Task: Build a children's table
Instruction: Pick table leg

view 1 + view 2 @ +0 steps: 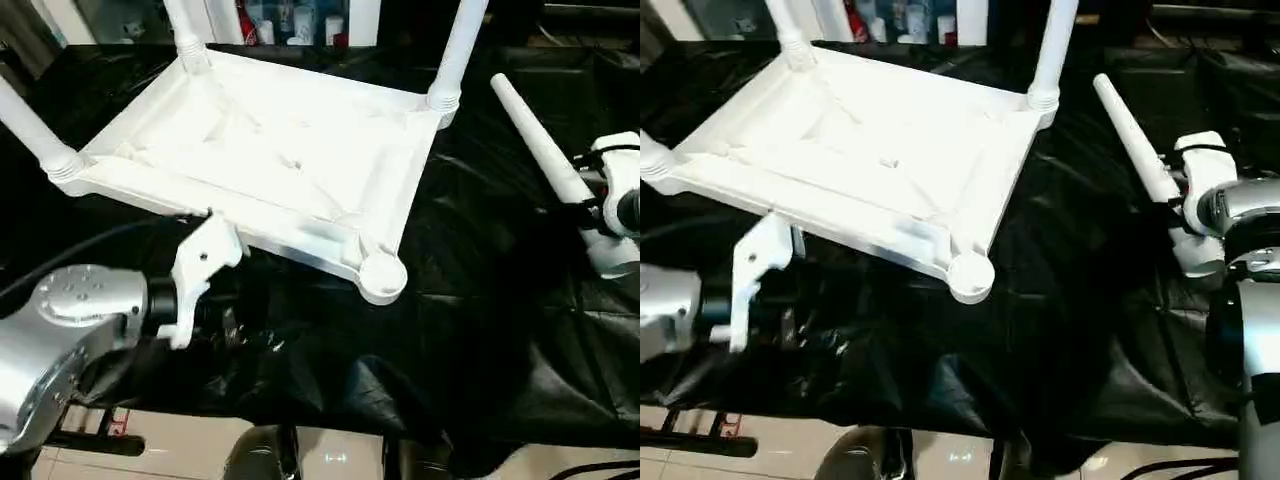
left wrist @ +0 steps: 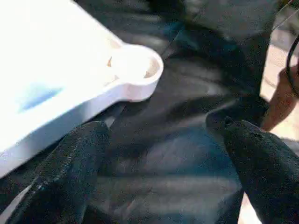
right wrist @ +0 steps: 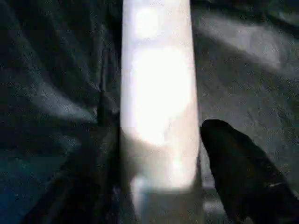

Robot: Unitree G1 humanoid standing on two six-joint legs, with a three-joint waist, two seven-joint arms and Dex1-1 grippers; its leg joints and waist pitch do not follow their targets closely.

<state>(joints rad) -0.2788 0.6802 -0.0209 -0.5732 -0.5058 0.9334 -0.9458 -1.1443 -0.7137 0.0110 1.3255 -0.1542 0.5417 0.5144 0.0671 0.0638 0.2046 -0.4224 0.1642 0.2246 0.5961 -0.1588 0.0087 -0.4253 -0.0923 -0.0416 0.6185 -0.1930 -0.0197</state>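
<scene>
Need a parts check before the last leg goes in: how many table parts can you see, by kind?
Table top: 1
Legs standing in corner sockets: 3
Loose leg by the right claw: 1
Empty corner socket: 1
Total parts, not counting the socket: 5

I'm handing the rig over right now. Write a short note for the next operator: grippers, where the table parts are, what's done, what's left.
Left gripper: open, holding nothing, beside the table top's near edge.
Right gripper: fingers either side of the loose leg; I can't tell if the grip is firm.
Table top: upside down on the black sheet.
Done: three legs stand in their corner sockets.
Left: the near corner socket is empty; the loose leg, lying on the sheet to the right of the top, goes there.
</scene>
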